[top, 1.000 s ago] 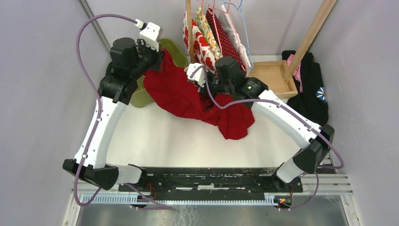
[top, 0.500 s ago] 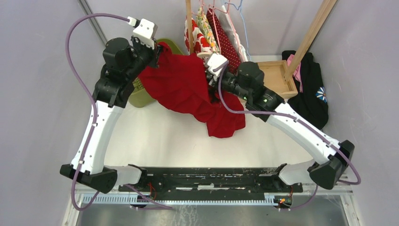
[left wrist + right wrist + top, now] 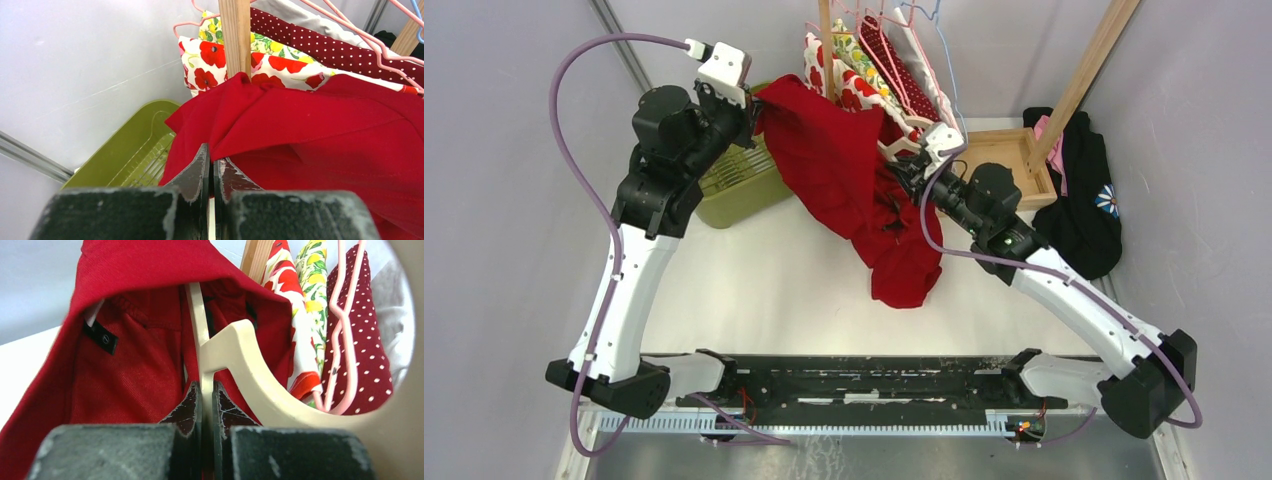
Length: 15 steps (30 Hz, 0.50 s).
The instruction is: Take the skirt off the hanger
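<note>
From above, the red skirt (image 3: 854,190) hangs over the worktop (image 3: 754,285), beside a green basket (image 3: 742,182). In the left wrist view, the left gripper (image 3: 211,156) pinches a skirt fold in its jaws. In the right wrist view, the right gripper (image 3: 204,390) has its jaws pinching the cream hanger (image 3: 245,360), with the skirt draped over it.
</note>
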{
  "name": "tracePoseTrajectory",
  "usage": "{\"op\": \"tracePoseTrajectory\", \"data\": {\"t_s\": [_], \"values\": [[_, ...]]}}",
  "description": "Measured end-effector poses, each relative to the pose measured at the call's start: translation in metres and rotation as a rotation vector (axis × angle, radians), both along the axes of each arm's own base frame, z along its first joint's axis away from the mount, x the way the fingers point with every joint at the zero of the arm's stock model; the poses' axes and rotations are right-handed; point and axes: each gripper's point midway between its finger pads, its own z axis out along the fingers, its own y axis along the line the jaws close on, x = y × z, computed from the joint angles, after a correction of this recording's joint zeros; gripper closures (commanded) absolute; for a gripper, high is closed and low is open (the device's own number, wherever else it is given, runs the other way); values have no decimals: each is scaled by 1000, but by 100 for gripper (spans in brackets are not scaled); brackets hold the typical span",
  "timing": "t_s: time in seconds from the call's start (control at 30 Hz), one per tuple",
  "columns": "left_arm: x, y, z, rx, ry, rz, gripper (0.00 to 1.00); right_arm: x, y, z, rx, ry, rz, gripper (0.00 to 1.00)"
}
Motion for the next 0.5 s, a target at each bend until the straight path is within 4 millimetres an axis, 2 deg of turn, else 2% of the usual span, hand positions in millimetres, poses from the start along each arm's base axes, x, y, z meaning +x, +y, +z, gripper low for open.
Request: {"op": "tracePoseTrajectory", "data": {"t_s": [0.07, 0.33, 0.5], "values": [[0, 0, 0, 0, 0, 1, 97, -6, -3, 1, 29, 5, 5, 99], [8, -1, -7, 10, 21, 13, 97, -45, -26, -18, 36, 60, 18, 99], [25, -8, -5, 14, 36, 8, 97, -49, -30, -43, 21, 100, 13, 99]]}}
